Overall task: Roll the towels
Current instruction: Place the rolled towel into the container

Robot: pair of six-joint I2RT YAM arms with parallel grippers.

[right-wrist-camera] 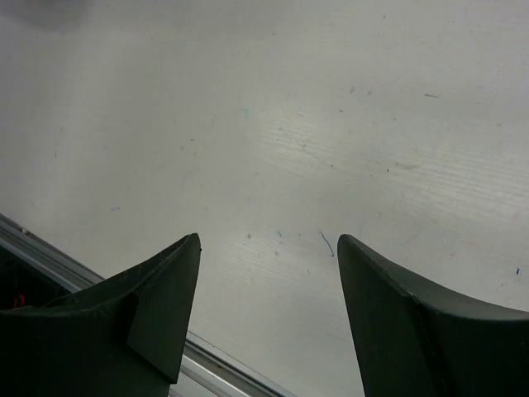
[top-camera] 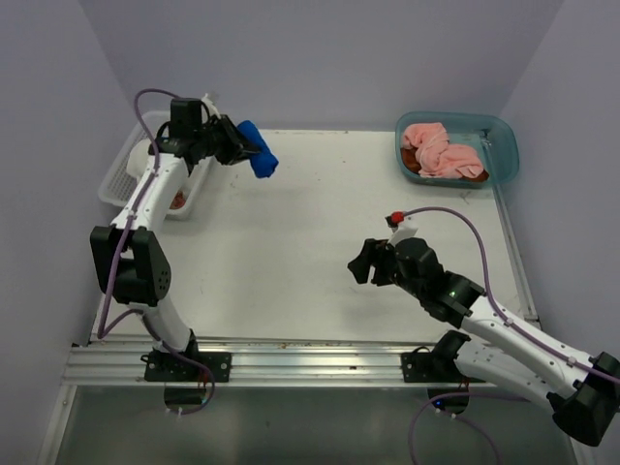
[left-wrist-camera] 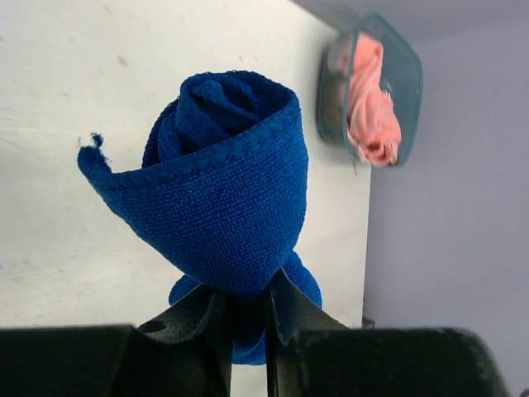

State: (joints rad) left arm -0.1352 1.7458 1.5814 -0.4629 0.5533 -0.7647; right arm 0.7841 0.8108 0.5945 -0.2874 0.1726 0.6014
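The blue towel [top-camera: 258, 161], already rolled, hangs above the table [top-camera: 310, 228] at about 11 o'clock. The left gripper [left-wrist-camera: 245, 304] pinches it across its middle. It looks light, soft and not slippery. A roll squeezed at one end may loosen, so I judge a hold across its middle is safer. The right gripper [top-camera: 366, 263] stands wide apart and empty, near 5 o'clock. The basket [top-camera: 121, 174] lies at 9 o'clock, beside the left arm. The tub [top-camera: 504, 155], at 1 o'clock, holds a crumpled pink towel [top-camera: 441, 150]. Nothing blocks the way.
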